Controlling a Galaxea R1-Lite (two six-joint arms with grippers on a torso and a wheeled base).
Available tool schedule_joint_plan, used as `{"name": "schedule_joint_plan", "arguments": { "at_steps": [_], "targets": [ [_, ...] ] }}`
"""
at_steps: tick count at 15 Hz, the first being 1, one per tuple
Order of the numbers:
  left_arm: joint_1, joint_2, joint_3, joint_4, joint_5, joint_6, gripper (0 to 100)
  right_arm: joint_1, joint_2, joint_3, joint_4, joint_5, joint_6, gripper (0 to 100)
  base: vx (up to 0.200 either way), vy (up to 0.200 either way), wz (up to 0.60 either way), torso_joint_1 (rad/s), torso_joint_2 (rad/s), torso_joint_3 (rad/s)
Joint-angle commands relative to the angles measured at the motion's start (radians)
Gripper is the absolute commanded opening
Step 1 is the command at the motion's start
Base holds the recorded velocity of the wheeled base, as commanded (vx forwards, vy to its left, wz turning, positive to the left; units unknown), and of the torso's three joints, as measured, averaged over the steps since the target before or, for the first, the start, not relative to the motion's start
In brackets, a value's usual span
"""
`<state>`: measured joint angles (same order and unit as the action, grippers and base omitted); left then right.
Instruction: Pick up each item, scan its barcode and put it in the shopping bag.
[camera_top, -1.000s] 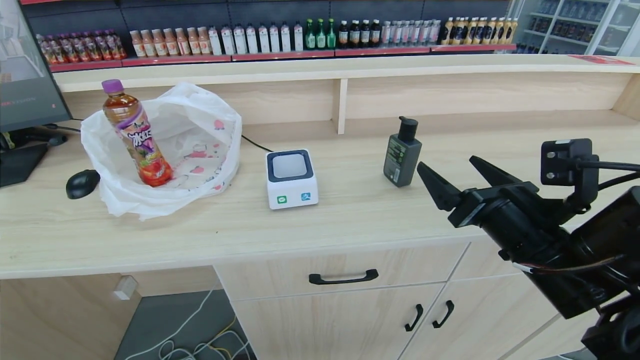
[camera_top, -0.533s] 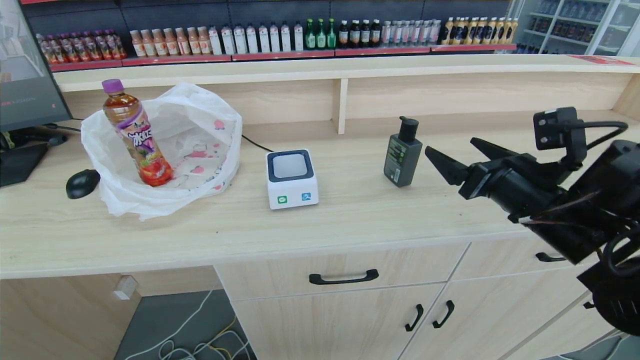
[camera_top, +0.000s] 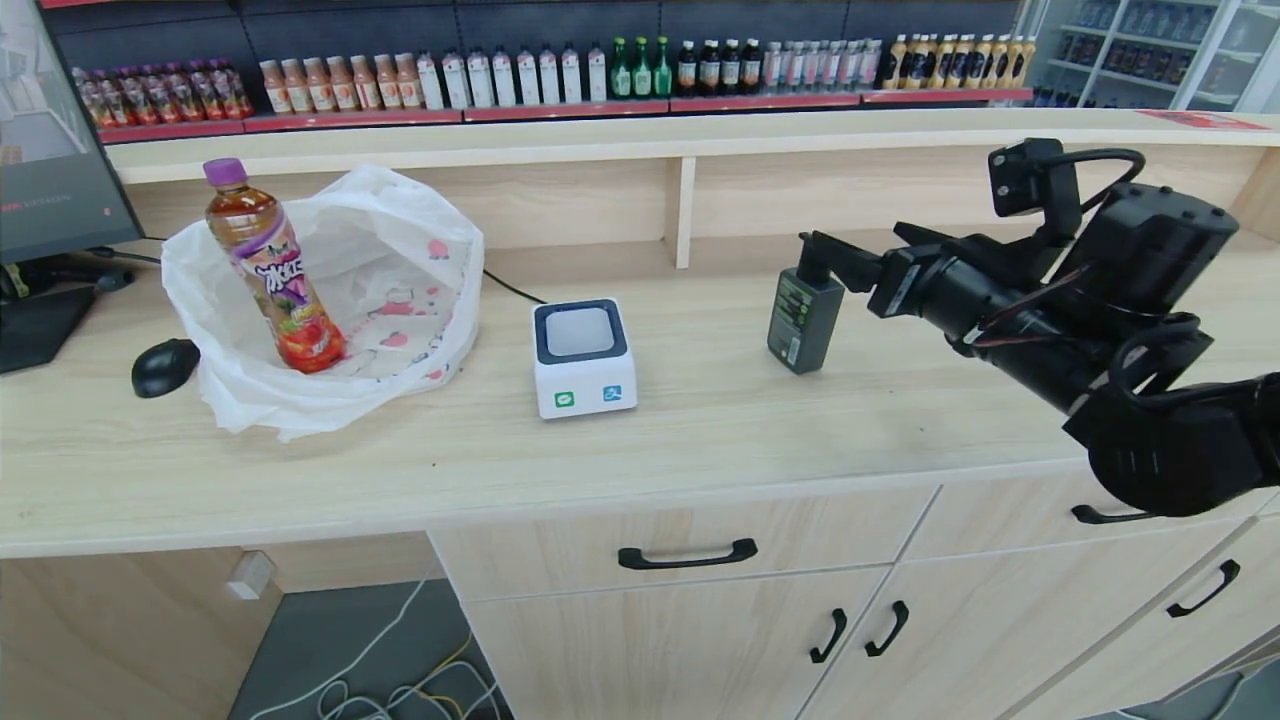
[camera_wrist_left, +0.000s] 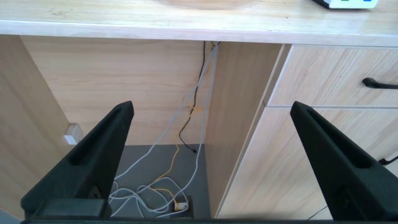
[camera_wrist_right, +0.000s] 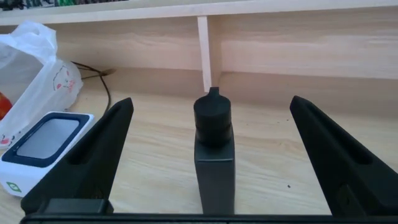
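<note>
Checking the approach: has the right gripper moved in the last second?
Yes. The right gripper rose and advanced left toward the unmoved dark bottle, still short of it, open.

Head view: from high on the near side of the scanner (camera_top: 584, 357), facing forward and down across the counter (camera_top: 700, 430) toward the shelves (camera_top: 560, 75) beyond, far enough back to take in the drawers (camera_top: 690, 545) below. Right wrist view: low over the counter, right of the scanner, close on the bottle (camera_wrist_right: 214, 168), facing the back panel (camera_wrist_right: 280, 46); shares scanner, bottle and bag (camera_wrist_right: 37, 68) with the head view. Left wrist view: on the near side of the scanner, slightly above counter level, near the drawers, facing them and the cables (camera_wrist_left: 180, 162); shares both with the head view.
</note>
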<state>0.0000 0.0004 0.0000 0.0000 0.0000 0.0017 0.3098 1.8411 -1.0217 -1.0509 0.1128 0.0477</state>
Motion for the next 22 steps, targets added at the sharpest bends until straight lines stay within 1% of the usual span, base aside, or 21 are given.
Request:
{"name": "schedule_joint_plan", "arguments": {
  "at_steps": [1, 5, 9, 16, 18, 22],
  "targets": [
    [-0.002, 0.000, 0.000, 0.000, 0.000, 0.000, 100, -0.001, 0.070, -0.044, 0.005, 0.001, 0.000, 100, 0.000, 0.000, 0.00, 0.000, 0.00, 0.000],
    [0.000, 0.000, 0.000, 0.000, 0.000, 0.000, 100, 0.002, 0.127, -0.080, 0.005, 0.013, 0.003, 100, 0.000, 0.000, 0.00, 0.000, 0.00, 0.000],
    [0.000, 0.000, 0.000, 0.000, 0.000, 0.000, 100, 0.000, 0.222, -0.184, 0.008, 0.015, 0.003, 100, 0.000, 0.000, 0.00, 0.000, 0.00, 0.000],
    [0.000, 0.000, 0.000, 0.000, 0.000, 0.000, 100, -0.020, 0.294, -0.213, 0.012, 0.015, 0.003, 100, 0.000, 0.000, 0.00, 0.000, 0.00, 0.000],
    [-0.002, 0.000, 0.000, 0.000, 0.000, 0.000, 100, -0.024, 0.322, -0.253, 0.012, 0.016, 0.004, 100, 0.000, 0.000, 0.00, 0.000, 0.00, 0.000],
    [0.000, 0.000, 0.000, 0.000, 0.000, 0.000, 100, -0.032, 0.342, -0.279, 0.012, 0.028, 0.011, 100, 0.000, 0.000, 0.00, 0.000, 0.00, 0.000]
  ]
}}
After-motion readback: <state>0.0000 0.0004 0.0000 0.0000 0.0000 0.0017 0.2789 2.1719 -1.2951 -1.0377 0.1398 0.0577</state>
